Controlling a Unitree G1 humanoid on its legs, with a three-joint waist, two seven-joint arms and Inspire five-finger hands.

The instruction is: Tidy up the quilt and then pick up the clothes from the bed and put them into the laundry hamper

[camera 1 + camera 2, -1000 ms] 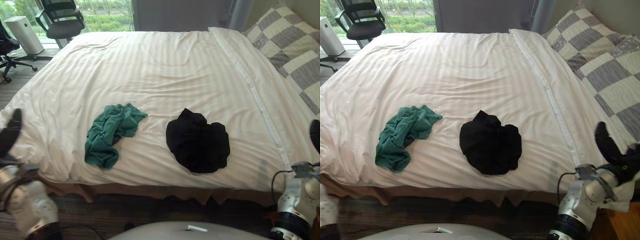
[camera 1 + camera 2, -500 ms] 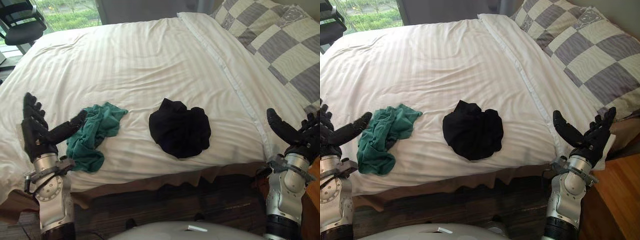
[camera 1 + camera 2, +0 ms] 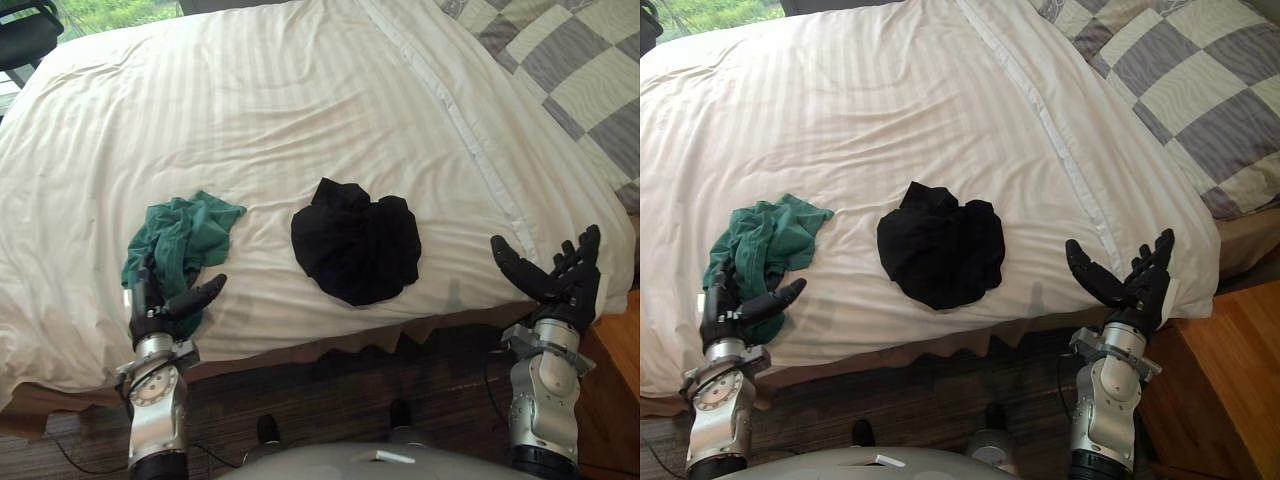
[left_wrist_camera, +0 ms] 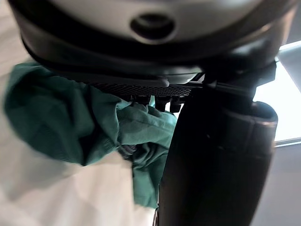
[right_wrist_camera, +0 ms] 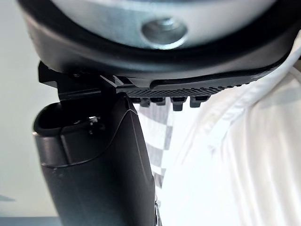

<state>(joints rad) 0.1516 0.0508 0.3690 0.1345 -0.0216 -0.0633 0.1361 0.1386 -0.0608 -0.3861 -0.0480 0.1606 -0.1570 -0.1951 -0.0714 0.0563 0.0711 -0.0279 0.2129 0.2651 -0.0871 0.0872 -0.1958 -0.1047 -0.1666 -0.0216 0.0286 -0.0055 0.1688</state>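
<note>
left hand [image 3: 158, 310], fingers apart: green cloth [image 4: 51, 113] just past them. right hand [image 3: 562, 285], fingers spread: its wrist view adds checked pillow [image 5: 162, 132]. black cloth [image 3: 355, 250] between hands.

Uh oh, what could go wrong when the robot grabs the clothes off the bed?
1. The open left hand is right by the crumpled green garment on the white quilt: its fingers might pinch the quilt too and pull it crooked.
2. That garment lies near the bed's edge, so a nudge might slide it off.
3. The open right hand is apart from the black garment; reaching over might rumple the quilt.
</note>
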